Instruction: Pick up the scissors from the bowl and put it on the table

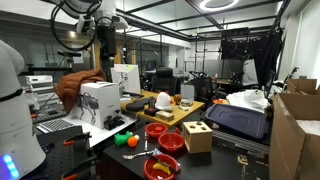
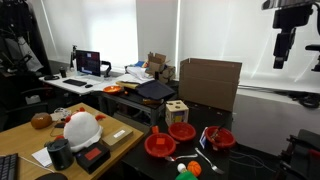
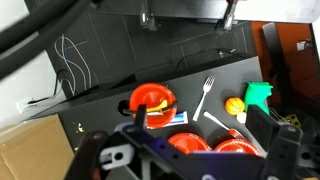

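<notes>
Scissors (image 3: 155,104) in red bowl (image 3: 137,93), blk table (image 3: 110,60).

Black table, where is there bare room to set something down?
Freest in the wrist view: bare table left of the upper red bowl. A narrow gap separates that bowl from the fork. Crowded: around the fork, orange ball, green toy and lower red bowls.

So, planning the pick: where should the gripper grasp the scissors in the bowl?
From straight above: the rim of the red bowl blocks side approaches. Close across the scissors where they lie mid-bowl; handles and blades are too small to tell apart.
</notes>
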### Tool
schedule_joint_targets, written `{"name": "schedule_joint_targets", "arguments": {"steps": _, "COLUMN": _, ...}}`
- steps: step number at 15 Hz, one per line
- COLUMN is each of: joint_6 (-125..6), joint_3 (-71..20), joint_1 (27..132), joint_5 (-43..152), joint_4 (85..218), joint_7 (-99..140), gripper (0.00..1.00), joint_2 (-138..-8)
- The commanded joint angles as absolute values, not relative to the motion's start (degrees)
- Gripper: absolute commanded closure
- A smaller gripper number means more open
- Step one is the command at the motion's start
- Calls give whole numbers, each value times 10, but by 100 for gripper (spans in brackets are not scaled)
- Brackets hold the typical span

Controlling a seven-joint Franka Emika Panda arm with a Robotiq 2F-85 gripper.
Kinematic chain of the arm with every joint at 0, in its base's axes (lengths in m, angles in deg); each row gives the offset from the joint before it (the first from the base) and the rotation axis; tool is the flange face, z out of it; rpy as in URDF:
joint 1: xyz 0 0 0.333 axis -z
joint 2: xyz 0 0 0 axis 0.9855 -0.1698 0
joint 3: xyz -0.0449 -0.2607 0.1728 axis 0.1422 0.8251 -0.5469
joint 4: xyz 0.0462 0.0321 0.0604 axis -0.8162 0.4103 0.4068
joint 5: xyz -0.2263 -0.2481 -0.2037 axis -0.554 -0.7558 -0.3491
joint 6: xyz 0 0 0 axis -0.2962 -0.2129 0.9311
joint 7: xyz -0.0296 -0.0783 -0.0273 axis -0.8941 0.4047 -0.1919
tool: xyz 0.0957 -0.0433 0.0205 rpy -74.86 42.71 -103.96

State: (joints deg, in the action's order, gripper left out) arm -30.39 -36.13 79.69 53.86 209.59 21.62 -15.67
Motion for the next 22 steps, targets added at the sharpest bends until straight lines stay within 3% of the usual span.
{"name": "schedule_joint_targets", "arguments": {"steps": 1, "joint_6": -302, "joint_3": -354, "joint_1": 788, "joint_5": 534, "joint_4": 2095, "joint_7": 211, "gripper": 0, "joint_2": -158}}
{"name": "schedule_joint_targets", "arguments": {"steps": 14, "joint_6": -304, "joint_3": -356, "joint_1": 795, "joint_5": 523, "joint_4": 2067, "joint_7": 210, "gripper": 0, "joint_2": -194}}
{"name": "schedule_joint_targets", "arguments": {"steps": 22, "joint_6": -397, "joint_3": -337, "joint_1": 806, "joint_5": 510, "joint_4": 1879, "joint_7": 202, "gripper": 0, "joint_2": -452}}
